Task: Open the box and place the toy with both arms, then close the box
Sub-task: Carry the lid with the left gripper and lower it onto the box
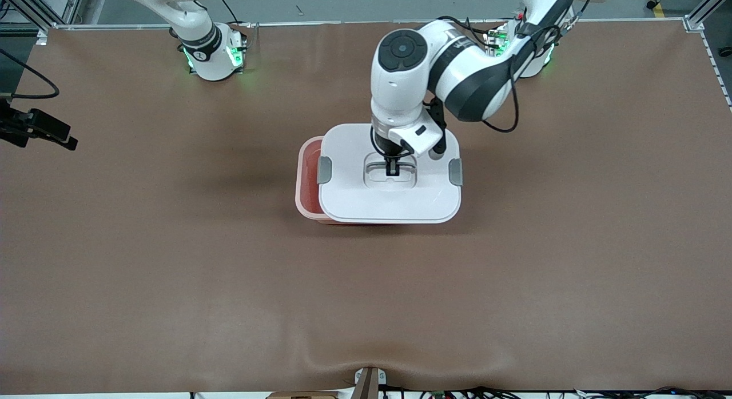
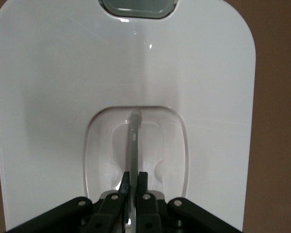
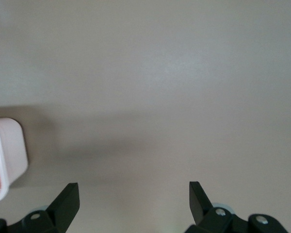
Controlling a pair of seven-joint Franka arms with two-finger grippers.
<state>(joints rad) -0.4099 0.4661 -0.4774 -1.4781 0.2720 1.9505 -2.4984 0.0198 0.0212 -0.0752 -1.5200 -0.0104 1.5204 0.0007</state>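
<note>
The box's white lid [image 1: 389, 204] sits shifted toward the left arm's end, so a strip of the pale pink tub [image 1: 301, 182] is uncovered. My left gripper [image 1: 393, 169] is shut on the lid's clear handle [image 2: 134, 141], which stands pinched between its fingers [image 2: 134, 175] in the recess. Grey clips [image 1: 325, 170] [image 1: 455, 171] sit on the lid's two ends. Only reddish pink shows inside the tub [image 3: 5, 155]; I cannot tell if that is the toy. My right gripper [image 3: 134, 187] hangs open over bare table beside the tub, holding nothing.
Both arm bases [image 1: 214, 56] [image 1: 532, 50] stand along the table's edge farthest from the front camera. A black device [image 1: 40, 130] juts in at the right arm's end. The brown mat has a ripple [image 1: 343, 359] near the front camera.
</note>
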